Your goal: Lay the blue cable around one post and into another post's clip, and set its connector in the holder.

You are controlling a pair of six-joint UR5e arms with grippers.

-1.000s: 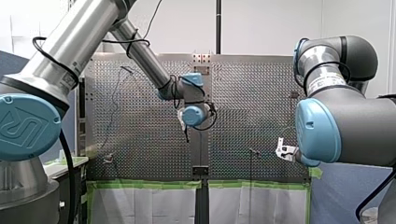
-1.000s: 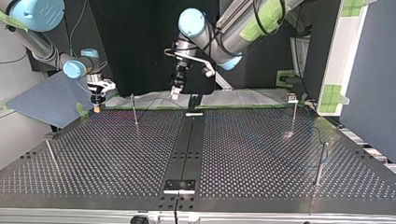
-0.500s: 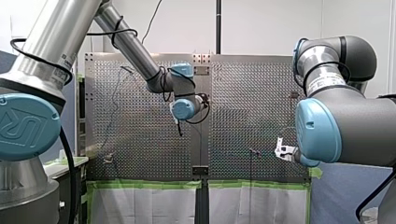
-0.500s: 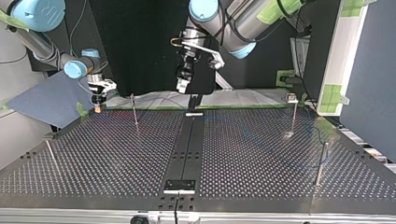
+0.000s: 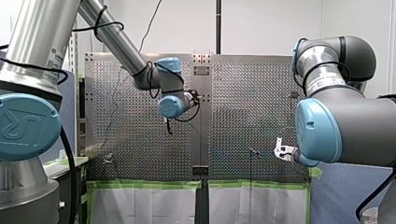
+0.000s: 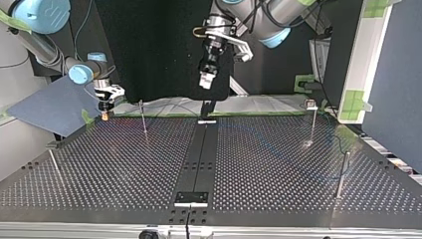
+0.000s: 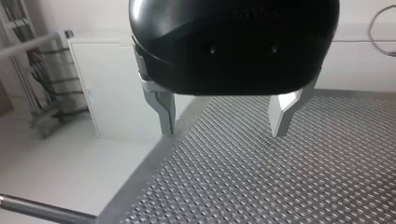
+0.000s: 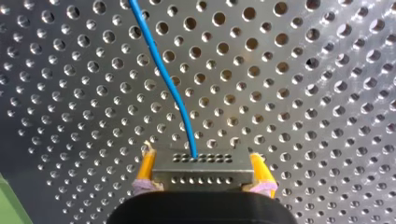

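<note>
In the right wrist view my right gripper (image 8: 201,161) is shut, its yellow pads clamping a grey connector (image 8: 201,171). The blue cable (image 8: 168,79) runs from the connector ahead over the perforated plate. In the top view this gripper (image 6: 104,112) hangs low at the table's far left corner, beside a thin post (image 6: 143,119). My left gripper (image 6: 208,79) hovers high above the far middle of the table. Its metal fingers (image 7: 166,109) stand open with nothing between them.
A post with a clip on top (image 6: 312,122) stands at the top view's far right. A plain post (image 6: 341,174) is nearer on that side and a leaning one (image 6: 53,167) is at the left. A black strip (image 6: 196,159) with a bracket (image 6: 191,197) runs down the middle.
My left arm has risen and swung toward the top view's right, which is leftward in the front view. My right gripper has kept its place and its hold on the connector.
</note>
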